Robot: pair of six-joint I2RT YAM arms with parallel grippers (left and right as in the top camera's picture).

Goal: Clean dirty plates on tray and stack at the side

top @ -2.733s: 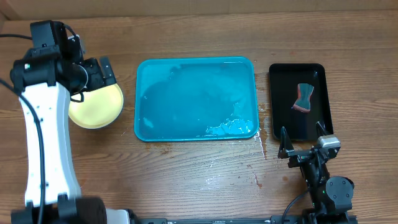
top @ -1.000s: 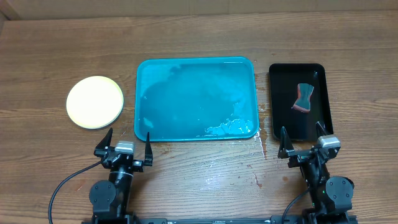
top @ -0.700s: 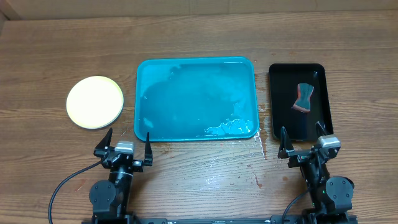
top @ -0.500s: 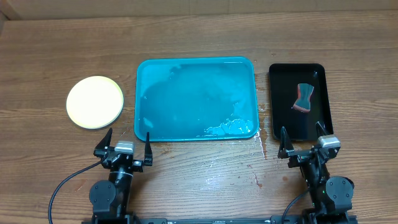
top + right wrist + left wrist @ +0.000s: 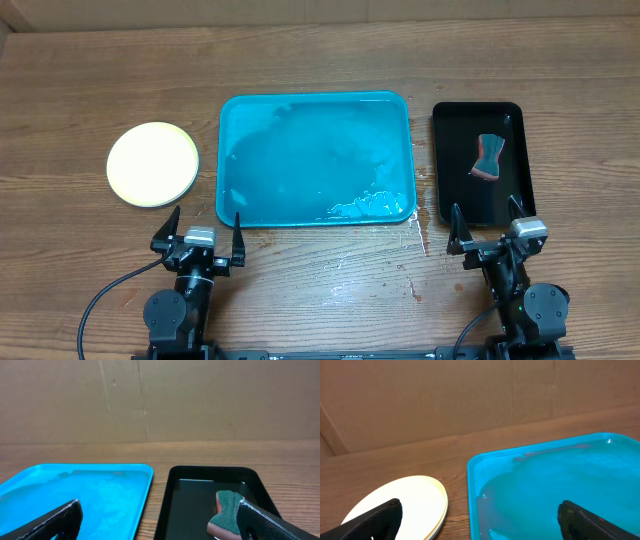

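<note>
Two arms sit folded low at the near table edge, the left gripper and right gripper both spread wide, holding nothing, pointing away. Beyond them the wet tray lies centre, with the plates stacked to its left and a sponge in the black tray to its right.

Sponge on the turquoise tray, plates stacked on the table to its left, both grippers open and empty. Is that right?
Not the sponge: the overhead view shows it in the black tray, right of the turquoise tray. The rest holds: plates stacked on the table to its left, left gripper and right gripper open and empty.
</note>
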